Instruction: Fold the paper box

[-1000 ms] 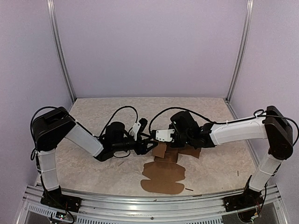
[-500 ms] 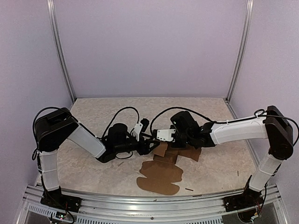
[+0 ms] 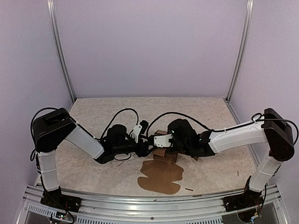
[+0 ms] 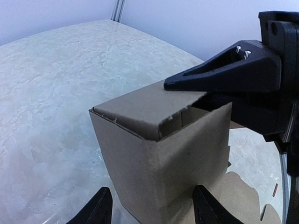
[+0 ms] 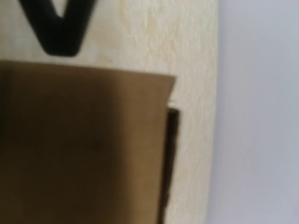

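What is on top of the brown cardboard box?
On the brown cardboard box, the shut black right gripper rests its tip on the top flap. A gap shows some inner wall; the flap covers the rest.

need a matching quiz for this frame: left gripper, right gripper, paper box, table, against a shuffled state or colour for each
Things:
1. left gripper
2. right gripper
3. paper box
4. table

States:
A. pale, marbled surface
B. shut, tip resting on the box's top
C. brown, body standing upright
D. one finger on either side of the box's base

Pairs: 1-D, 2-B, 3-C, 4-A
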`<action>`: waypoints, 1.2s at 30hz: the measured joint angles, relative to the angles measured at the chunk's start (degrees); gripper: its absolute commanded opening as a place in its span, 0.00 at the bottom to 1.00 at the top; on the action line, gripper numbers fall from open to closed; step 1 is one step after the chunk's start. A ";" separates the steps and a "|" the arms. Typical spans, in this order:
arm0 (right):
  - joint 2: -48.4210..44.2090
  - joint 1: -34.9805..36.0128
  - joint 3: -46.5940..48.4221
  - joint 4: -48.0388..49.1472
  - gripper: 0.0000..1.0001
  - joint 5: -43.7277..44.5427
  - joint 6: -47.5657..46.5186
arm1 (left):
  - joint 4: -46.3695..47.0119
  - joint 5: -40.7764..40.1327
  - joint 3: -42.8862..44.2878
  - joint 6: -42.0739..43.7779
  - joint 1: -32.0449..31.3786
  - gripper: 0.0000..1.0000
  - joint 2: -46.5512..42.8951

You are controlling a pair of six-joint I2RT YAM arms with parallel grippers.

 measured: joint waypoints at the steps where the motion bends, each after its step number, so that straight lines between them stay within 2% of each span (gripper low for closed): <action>1: 0.00 0.70 -0.81 1.27 0.04 0.92 -0.98 | -0.11 0.26 -0.02 0.00 0.00 0.58 0.00; 9: 0.00 1.57 -2.86 9.20 0.03 3.85 -7.28 | -0.17 2.89 -2.69 0.04 0.98 0.61 -0.98; 18: 1.55 -1.01 2.60 7.37 0.00 0.35 -7.63 | -0.09 7.37 -4.74 -0.44 5.38 0.62 -3.26; 27: 5.33 -1.49 0.07 16.44 0.00 0.22 -12.46 | 1.38 12.26 -1.20 -1.03 6.82 0.62 0.66; 36: 5.38 -1.49 -3.06 21.97 0.02 0.20 -13.79 | 1.18 11.65 1.03 -0.39 6.27 0.62 3.13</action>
